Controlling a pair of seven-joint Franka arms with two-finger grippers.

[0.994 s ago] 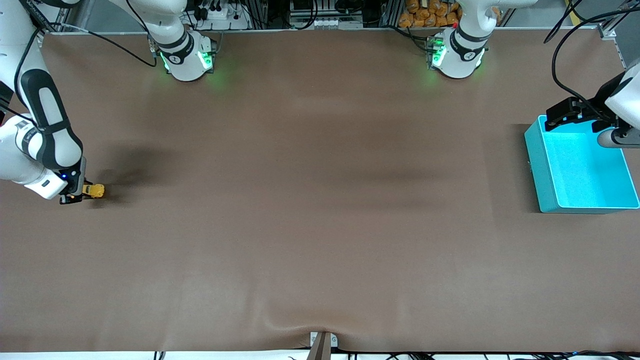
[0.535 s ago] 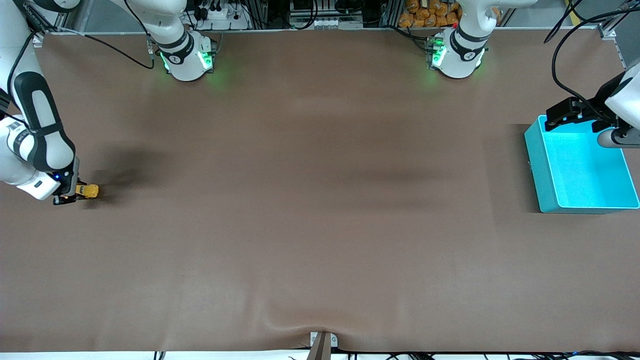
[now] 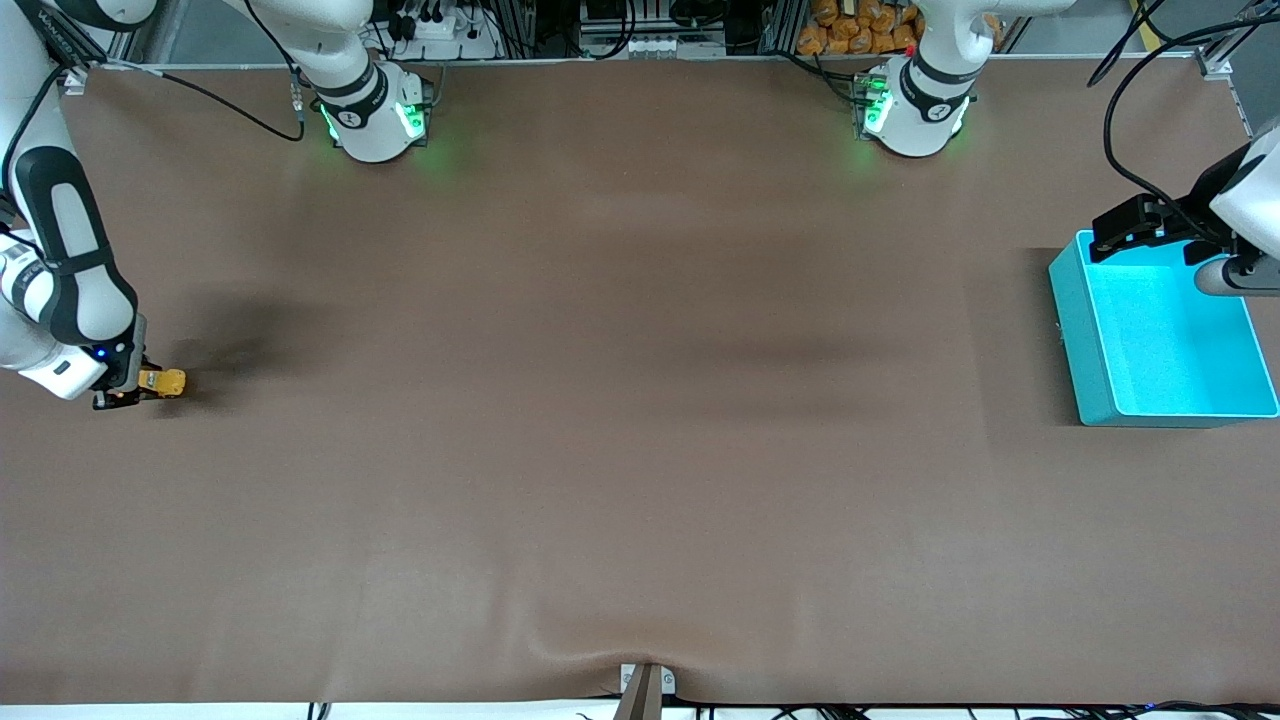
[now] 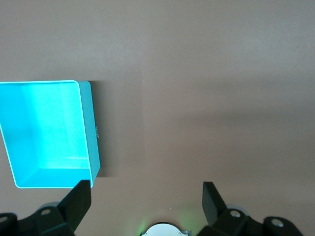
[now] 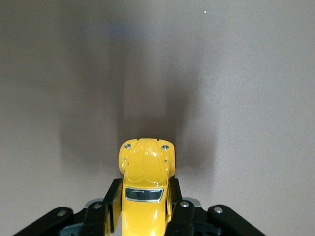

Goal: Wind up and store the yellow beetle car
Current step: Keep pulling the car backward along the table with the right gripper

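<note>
One yellow beetle car point(image 3: 162, 382), near the tabletop point(image 3: 640, 450) edge at our right arm's end, sits clamped in our right pincer point(image 3: 128, 392); light, rigid, slick-shelled, so side grips suit. Left pincer point(image 4: 145, 194) waits open over the turquoise bin point(image 3: 1085, 330).

No legible text or labels.

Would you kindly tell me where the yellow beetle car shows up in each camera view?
Front view: yellow beetle car at the right arm's end of the table, held by the right gripper.
Right wrist view: the car between the gripper's fingers.
Left wrist view: not in it.
Shared landmark: the right gripper.
</note>
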